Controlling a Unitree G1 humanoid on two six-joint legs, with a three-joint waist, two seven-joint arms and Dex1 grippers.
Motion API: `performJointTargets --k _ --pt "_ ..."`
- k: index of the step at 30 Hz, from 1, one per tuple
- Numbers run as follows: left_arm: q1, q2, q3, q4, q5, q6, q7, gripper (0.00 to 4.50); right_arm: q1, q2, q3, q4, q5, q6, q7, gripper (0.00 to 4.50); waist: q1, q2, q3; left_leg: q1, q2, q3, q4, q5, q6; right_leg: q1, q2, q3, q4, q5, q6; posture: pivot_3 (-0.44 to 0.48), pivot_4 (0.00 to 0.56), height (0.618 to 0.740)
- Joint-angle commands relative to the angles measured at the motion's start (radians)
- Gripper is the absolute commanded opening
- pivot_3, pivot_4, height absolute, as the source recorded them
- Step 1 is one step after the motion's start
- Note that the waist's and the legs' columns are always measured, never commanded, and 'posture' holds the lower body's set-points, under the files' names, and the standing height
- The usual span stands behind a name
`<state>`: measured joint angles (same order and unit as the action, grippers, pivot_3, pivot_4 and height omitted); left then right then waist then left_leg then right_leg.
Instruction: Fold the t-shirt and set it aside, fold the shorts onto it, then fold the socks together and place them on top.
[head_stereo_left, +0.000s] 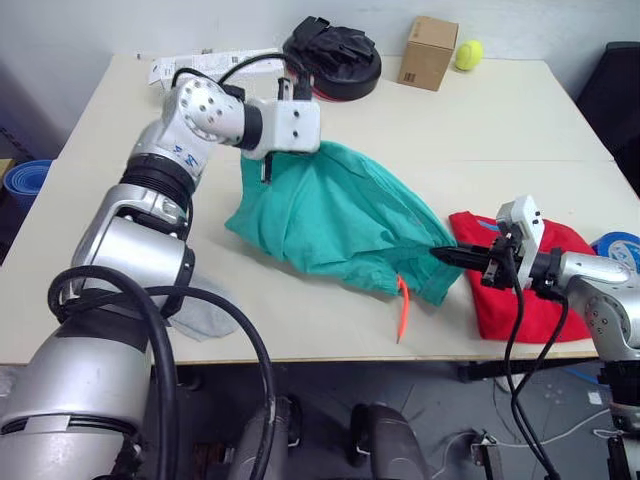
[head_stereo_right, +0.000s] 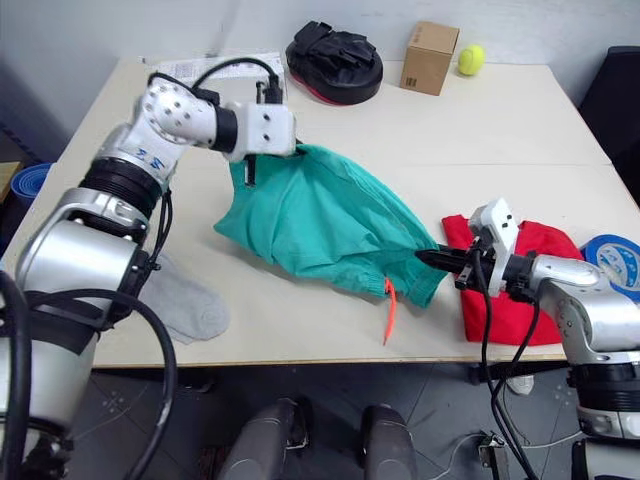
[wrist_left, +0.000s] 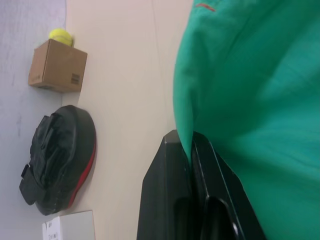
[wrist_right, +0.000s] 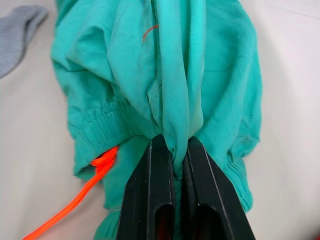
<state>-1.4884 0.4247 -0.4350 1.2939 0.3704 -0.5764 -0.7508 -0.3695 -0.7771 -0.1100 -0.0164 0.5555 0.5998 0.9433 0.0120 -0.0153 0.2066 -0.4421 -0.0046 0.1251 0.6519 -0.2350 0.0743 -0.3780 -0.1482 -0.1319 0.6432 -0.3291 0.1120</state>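
The teal-green shorts (head_stereo_left: 340, 215) hang stretched above the table between both grippers. My left gripper (head_stereo_left: 272, 160) is shut on their far upper edge; in the left wrist view the cloth is pinched between the fingers (wrist_left: 192, 165). My right gripper (head_stereo_left: 455, 257) is shut on the waistband end, with the fabric (wrist_right: 175, 100) clamped in its jaws. An orange-red drawstring (head_stereo_left: 403, 310) dangles over the front edge. The red t-shirt (head_stereo_left: 520, 290) lies folded at the right, under my right arm. One grey sock (head_stereo_right: 185, 300) lies at the front left.
A black padded mitt (head_stereo_left: 335, 55), a cardboard box (head_stereo_left: 430, 52) and a yellow ball (head_stereo_left: 469, 54) stand along the table's back edge. A white packet (head_stereo_left: 195, 66) lies at the back left. A blue roll (head_stereo_right: 615, 255) sits at the far right.
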Motion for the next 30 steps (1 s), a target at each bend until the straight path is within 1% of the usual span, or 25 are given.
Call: performJointTargets --k 1,3,7,10,14,17,22,23,24,25,27,28,30 --pt "0.011 -0.020 -0.009 0.022 0.060 0.001 0.116 0.03 -0.026 0.006 0.017 0.019 -0.049 -0.009 -0.029 0.00 0.000 0.000 0.000 0.000 0.000 0.000 0.000 0.000 0.000 0.000 0.000 0.000 0.000 0.000 0.000 0.000 0.150 0.740" --pt "0.020 -0.027 -0.005 0.033 0.076 0.021 0.159 0.03 -0.033 0.004 0.025 0.037 -0.067 -0.022 -0.026 0.00 0.002 0.000 0.000 -0.001 0.000 0.000 0.000 0.000 0.000 0.000 0.000 0.000 0.001 0.000 0.000 0.000 0.150 0.740" --pt "0.027 -0.030 0.003 0.045 0.100 0.044 0.198 0.03 -0.047 0.002 0.020 0.060 -0.077 -0.028 -0.009 0.00 0.002 0.000 0.000 -0.001 0.000 -0.001 0.000 0.000 0.000 -0.001 0.000 -0.002 0.001 0.000 0.000 0.000 0.150 0.740" --pt "0.031 -0.031 0.022 0.052 0.094 0.068 0.198 0.61 -0.060 0.004 0.013 0.068 -0.076 -0.021 -0.002 0.00 0.002 0.000 0.000 -0.001 0.000 -0.001 0.001 0.000 0.000 0.000 0.000 -0.003 0.001 0.000 0.000 0.000 0.150 0.740" --pt "0.035 -0.032 0.047 0.054 0.089 0.093 0.191 1.78 -0.079 0.012 -0.004 0.073 -0.062 0.000 -0.004 0.00 0.002 0.000 0.000 -0.001 -0.001 -0.001 0.001 0.000 0.000 0.000 0.000 -0.003 0.001 0.000 0.000 0.000 0.150 0.740" --pt "0.029 -0.031 0.114 0.057 0.040 0.148 0.184 2.77 -0.105 0.008 -0.030 0.078 -0.050 0.015 -0.013 0.82 0.000 0.000 0.000 -0.001 0.000 -0.001 0.001 0.000 0.000 -0.001 0.000 -0.003 0.001 0.000 0.000 0.000 0.150 0.740" --pt "0.022 -0.004 0.248 0.042 -0.069 0.204 0.100 4.36 -0.133 -0.009 -0.084 0.070 -0.021 0.047 -0.030 2.56 -0.008 0.000 0.000 -0.001 0.000 -0.001 0.000 0.000 0.000 -0.001 0.000 -0.004 0.002 0.000 0.000 0.000 0.150 0.740" --pt "0.023 0.009 0.281 0.035 -0.102 0.214 0.060 4.50 -0.136 -0.012 -0.103 0.053 0.001 0.070 -0.034 2.87 -0.010 0.000 0.000 -0.001 0.000 -0.001 0.000 0.000 0.000 0.000 0.000 -0.004 0.003 0.000 0.000 0.000 0.150 0.740" --pt "0.025 0.025 0.308 0.026 -0.128 0.217 0.026 4.50 -0.137 -0.015 -0.124 0.033 0.023 0.096 -0.039 3.24 -0.011 0.000 0.000 -0.001 -0.001 -0.001 0.000 0.000 0.000 0.000 0.001 -0.004 0.003 0.000 0.001 0.000 0.150 0.740" --pt "0.028 0.039 0.326 0.017 -0.144 0.218 0.000 4.50 -0.137 -0.019 -0.139 0.016 0.039 0.115 -0.043 3.51 -0.013 0.000 0.000 -0.001 -0.001 -0.001 0.000 0.000 0.000 0.000 0.001 -0.005 0.003 0.000 0.001 0.000 0.150 0.740" --pt "0.039 0.070 0.359 -0.006 -0.179 0.213 -0.067 4.50 -0.128 -0.028 -0.167 -0.024 0.063 0.145 -0.053 4.24 -0.016 0.000 0.000 -0.001 -0.001 -0.001 0.000 0.000 0.000 0.000 0.001 -0.006 0.003 0.000 0.001 0.000 0.150 0.740" --pt "0.047 0.085 0.380 -0.022 -0.206 0.219 -0.120 4.50 -0.119 -0.030 -0.182 -0.054 0.086 0.169 -0.058 4.49 -0.017 0.000 0.000 -0.001 0.000 -0.001 0.000 0.000 0.000 0.000 0.001 -0.007 0.003 0.000 0.001 0.000 0.150 0.740" --pt "0.071 0.114 0.418 -0.067 -0.260 0.240 -0.213 4.50 -0.088 -0.034 -0.210 -0.134 0.145 0.222 -0.054 4.49 -0.016 0.000 0.000 -0.001 0.000 -0.001 -0.001 0.000 -0.001 0.000 0.001 -0.007 0.004 0.000 0.001 0.000 0.150 0.740"
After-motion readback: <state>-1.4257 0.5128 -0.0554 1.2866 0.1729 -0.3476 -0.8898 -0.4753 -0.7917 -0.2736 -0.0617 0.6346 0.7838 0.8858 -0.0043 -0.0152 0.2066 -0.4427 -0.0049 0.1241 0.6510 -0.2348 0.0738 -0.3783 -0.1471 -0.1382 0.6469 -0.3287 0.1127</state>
